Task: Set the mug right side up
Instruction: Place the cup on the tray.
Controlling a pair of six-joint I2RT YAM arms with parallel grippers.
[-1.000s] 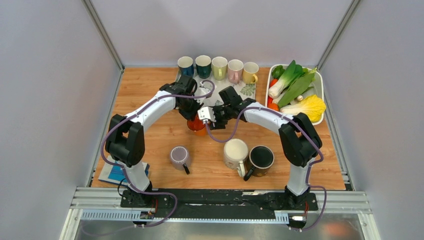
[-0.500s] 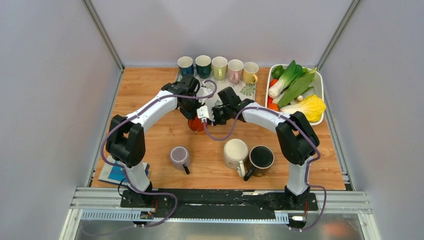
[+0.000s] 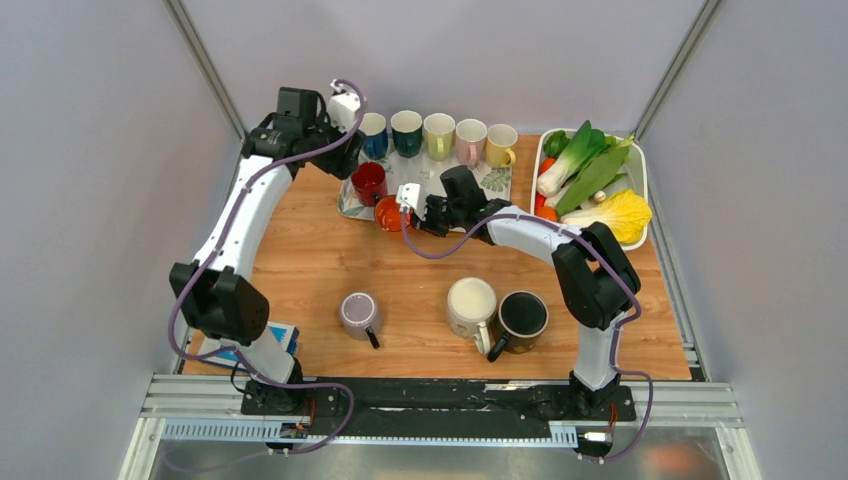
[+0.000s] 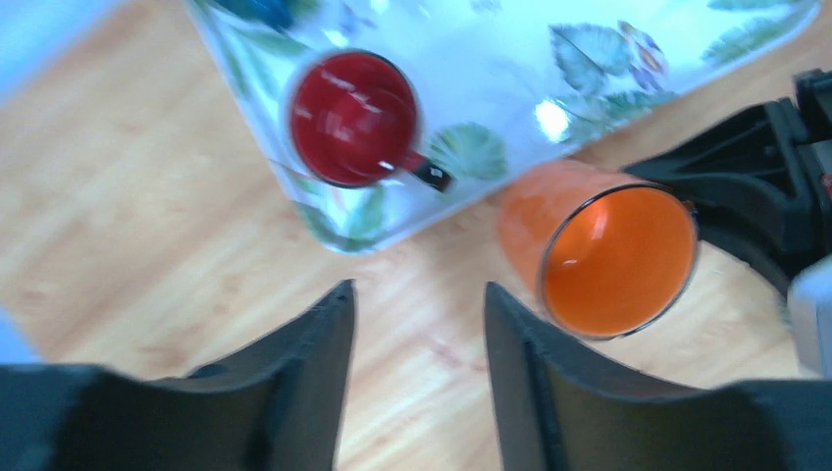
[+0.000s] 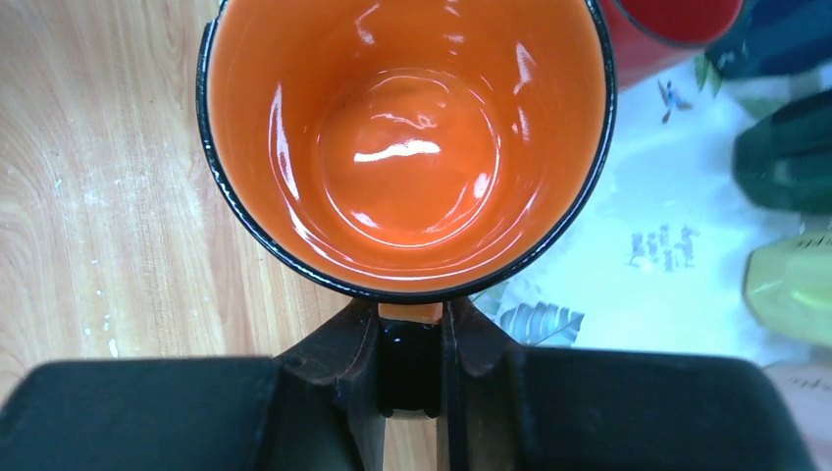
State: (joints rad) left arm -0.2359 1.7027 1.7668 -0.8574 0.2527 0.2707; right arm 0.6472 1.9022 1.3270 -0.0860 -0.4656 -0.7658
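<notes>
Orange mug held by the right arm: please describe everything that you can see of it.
The glossy orange ceramic-looking mug has a thin black rim and a dark handle. Its empty mouth faces up. The right claw is shut on the handle. The mug is over the wooden table, beside the leaf-patterned white tray.

The mug (image 3: pixel 390 214) is just before the tray's (image 3: pixel 497 183) near edge; a second mug (image 3: pixel 368 183) sits in the tray's left corner; a row of five mugs (image 3: pixel 438 135) lines its back. The vegetable bin (image 3: pixel 641 180) lies right of the tray; nearer the front stand a lone mug (image 3: pixel 358 313) on the left and a side-by-side pair (image 3: pixel 471 305) on the right.
</notes>
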